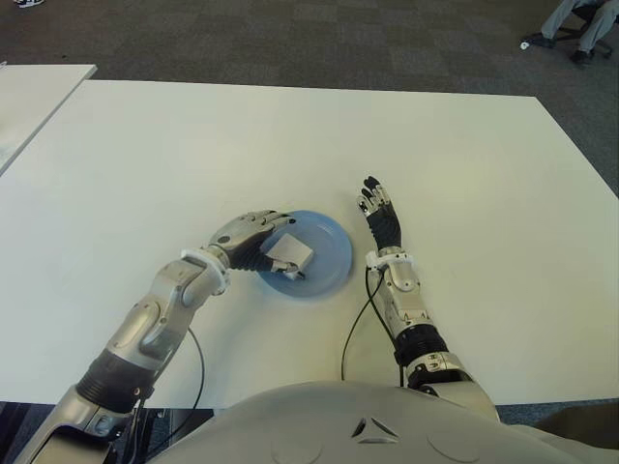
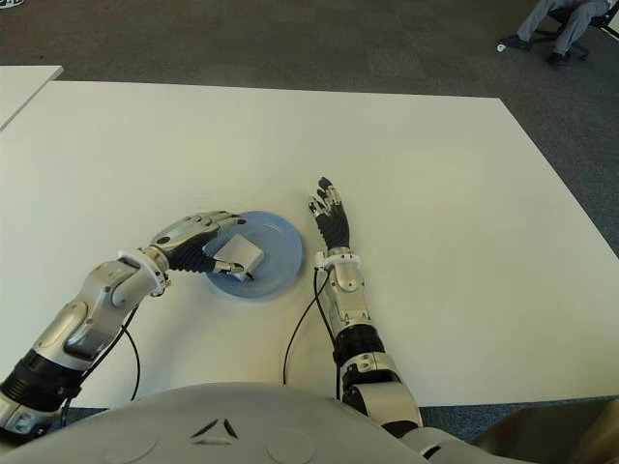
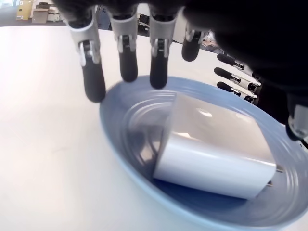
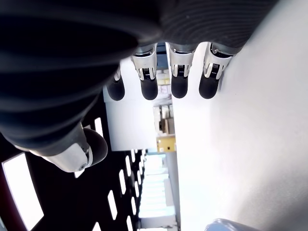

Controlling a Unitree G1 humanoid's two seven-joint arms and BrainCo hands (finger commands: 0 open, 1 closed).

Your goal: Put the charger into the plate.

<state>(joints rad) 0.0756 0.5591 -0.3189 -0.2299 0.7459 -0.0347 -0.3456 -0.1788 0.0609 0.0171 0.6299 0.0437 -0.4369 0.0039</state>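
Filling most of the frame in the eye views, the white table (image 1: 193, 145) carries everything; dark carpet (image 1: 290, 39) runs across the top edge, and a second white table (image 1: 29, 97) shows at the upper left. At the upper right corner a seated person's legs (image 1: 580, 19) are just visible. Near the lower middle sits the blue plate (image 1: 329, 256), and inside it — toward its left side — lies the white charger (image 1: 288, 256), resting on the plate's floor with its prongs showing in the left wrist view. The left hand (image 1: 253, 237) hovers over the plate's left rim, its fingers (image 3: 94, 72) extended and apart from the charger, gripping nothing. Just right of the plate, the right hand (image 1: 382, 213) shows with fingers straight and spread — empty.
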